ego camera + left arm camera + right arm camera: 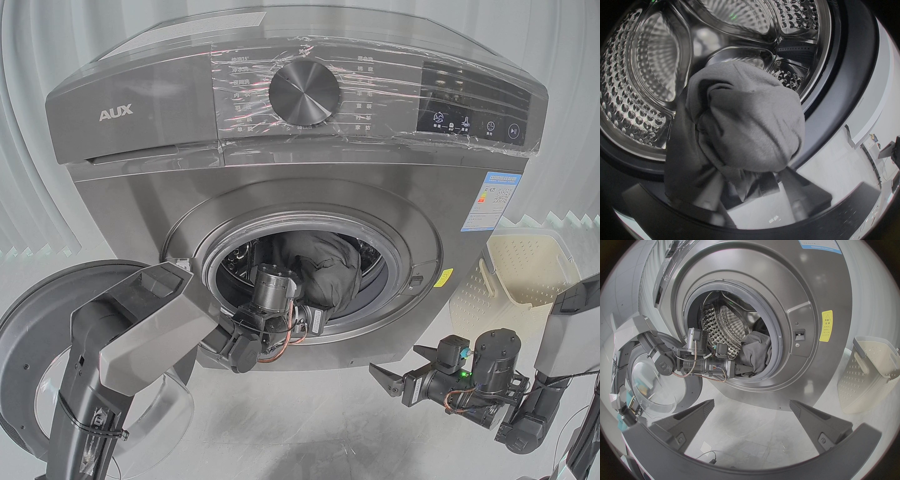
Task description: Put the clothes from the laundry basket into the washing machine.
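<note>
Nearest, the right claw [400,362] hangs low over the pale floor [300,425] in front of the washing machine [375,206]. Its two dark fingers are spread wide apart and there is nothing between them. Just beyond it, the left claw [747,369] is at the lower rim of the round opening, closing on a dark grey garment [325,269]. The cloth is bunched up into a lump above the fingers and droops over the door seal, partly inside the opening and partly at its edge. Behind the garment lies the shiny perforated drum [637,93]. The machine's door [31,350] stands swung open on the robot's left. On the right, beside the machine, a cream laundry basket [531,275] with perforated walls sits tilted on the floor.
</note>
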Controlling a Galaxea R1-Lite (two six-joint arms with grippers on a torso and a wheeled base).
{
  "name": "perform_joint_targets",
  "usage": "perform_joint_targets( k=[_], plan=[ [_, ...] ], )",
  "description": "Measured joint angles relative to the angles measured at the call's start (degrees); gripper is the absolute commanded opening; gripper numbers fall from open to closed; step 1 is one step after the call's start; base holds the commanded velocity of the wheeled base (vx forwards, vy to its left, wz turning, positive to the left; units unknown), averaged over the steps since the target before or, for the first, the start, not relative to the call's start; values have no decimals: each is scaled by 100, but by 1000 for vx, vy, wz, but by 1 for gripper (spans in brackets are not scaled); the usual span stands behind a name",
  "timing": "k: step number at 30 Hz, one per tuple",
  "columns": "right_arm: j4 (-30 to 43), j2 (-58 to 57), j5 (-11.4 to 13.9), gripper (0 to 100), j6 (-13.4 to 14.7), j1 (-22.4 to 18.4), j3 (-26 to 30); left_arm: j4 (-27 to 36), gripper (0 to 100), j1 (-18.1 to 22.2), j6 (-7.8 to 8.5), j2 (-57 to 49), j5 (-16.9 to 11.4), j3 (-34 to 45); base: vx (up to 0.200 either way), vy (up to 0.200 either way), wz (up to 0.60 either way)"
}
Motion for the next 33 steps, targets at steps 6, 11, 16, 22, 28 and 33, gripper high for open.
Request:
perform_joint_targets(
  k=[6, 11, 16, 22, 28, 33],
  plan=[
    [0, 0, 2, 100, 17, 4, -7, -127, 0, 2, -90, 230, 169, -492, 0, 0, 0],
    [0, 0, 2, 100, 22, 17, -7, -277, 0, 40, -216, 399, 455, -1196, 0, 0, 0],
    [-4, 0, 2, 100, 23, 28, -7, -386, 0, 123, -244, 634, 750, -2133, 0, 0, 0],
    [-4, 0, 2, 100, 28, 37, -7, -397, 100, 258, -235, 980, 1054, -3170, 0, 0, 0],
    [-9, 0, 2, 100, 30, 30, -7, -436, 100, 328, -233, 1185, 1109, -3307, 0, 0, 0],
    [-9, 0, 5, 100, 30, 33, 0, -263, 100, 322, -235, 1011, 1035, -2566, 0, 0, 0]
  ],
)
